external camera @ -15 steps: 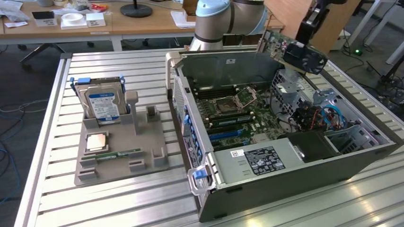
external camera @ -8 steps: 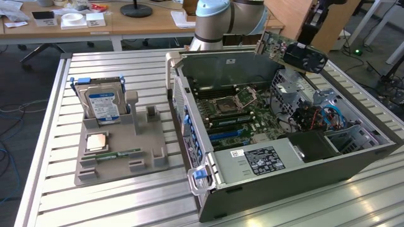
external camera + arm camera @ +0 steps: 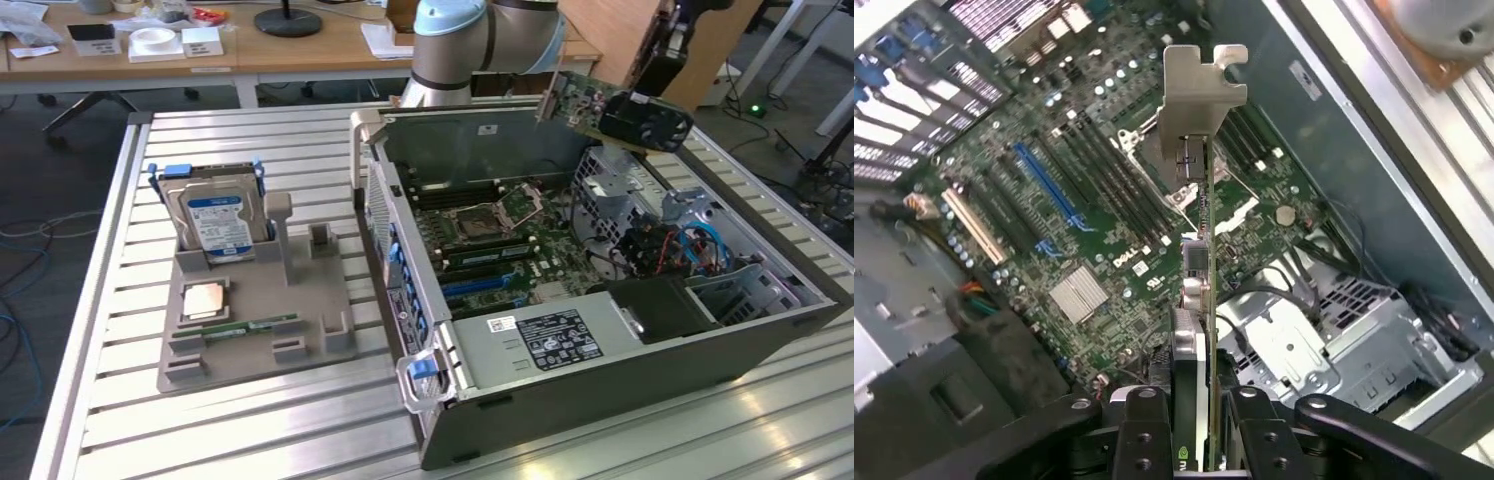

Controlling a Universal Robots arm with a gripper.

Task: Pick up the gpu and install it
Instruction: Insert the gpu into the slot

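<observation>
Wrist view: the gripper (image 3: pixel 1199 430) squeezes the gpu (image 3: pixel 1196 270) above the motherboard (image 3: pixel 1094 240).
Hold it straight, lined up with the motherboard's blue slot (image 3: pixel 1046 185).

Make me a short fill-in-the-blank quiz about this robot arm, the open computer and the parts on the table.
1. The gripper is shut on the ____.
2. That card hangs ____ the open computer case, not seated in the motherboard.
3. The hard drive stands in the gray holder, on the exterior view's ____ of the case.

Missing words: gpu; above; left.
</observation>
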